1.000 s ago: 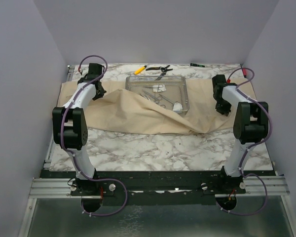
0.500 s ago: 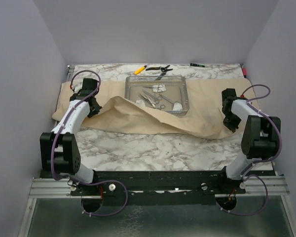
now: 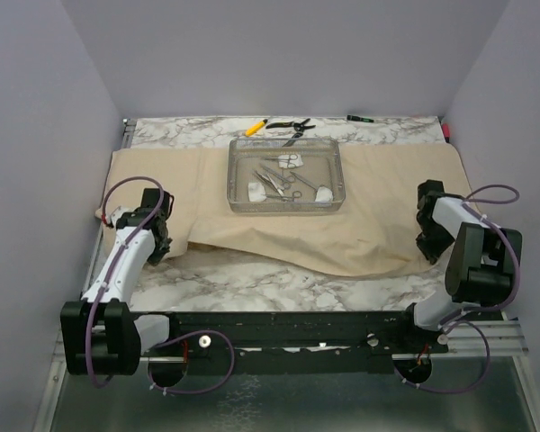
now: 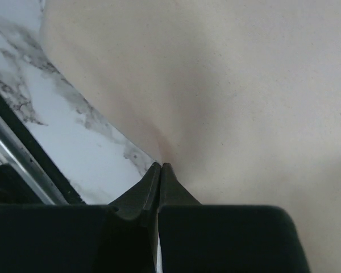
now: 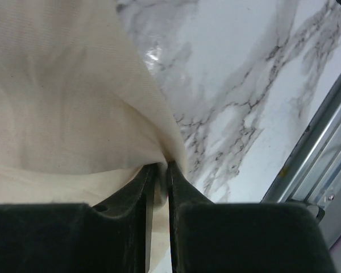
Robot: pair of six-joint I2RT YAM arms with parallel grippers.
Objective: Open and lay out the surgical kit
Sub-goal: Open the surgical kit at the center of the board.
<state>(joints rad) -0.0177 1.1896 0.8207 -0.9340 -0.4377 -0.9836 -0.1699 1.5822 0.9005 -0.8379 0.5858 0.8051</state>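
Presently: large beige cloth wrap (image 3: 387, 193), spread on white marble table (image 3: 252, 281); clear rectangular plastic tray (image 3: 235, 180) holding small steel ring-handled clamps (image 3: 283, 178) rests on it, far centre. Left gripper (image 4: 160, 165) pinches the cloth's near-left edge; right gripper (image 5: 159, 164) pinches its near-right edge.

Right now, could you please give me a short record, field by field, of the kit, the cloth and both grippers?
cloth: large beige cloth wrap opened out over the marble table, near edge rumpled
tray: clear rectangular plastic tray, uncovered, resting on the cloth
tray contents: small steel ring-handled clamps, white gauze balls
left gripper: shut, pinching the cloth's left edge
right gripper: shut, pinching the cloth's right edge
off the cloth: yellow pen and black-handled pliers, beyond the tray at the far edge
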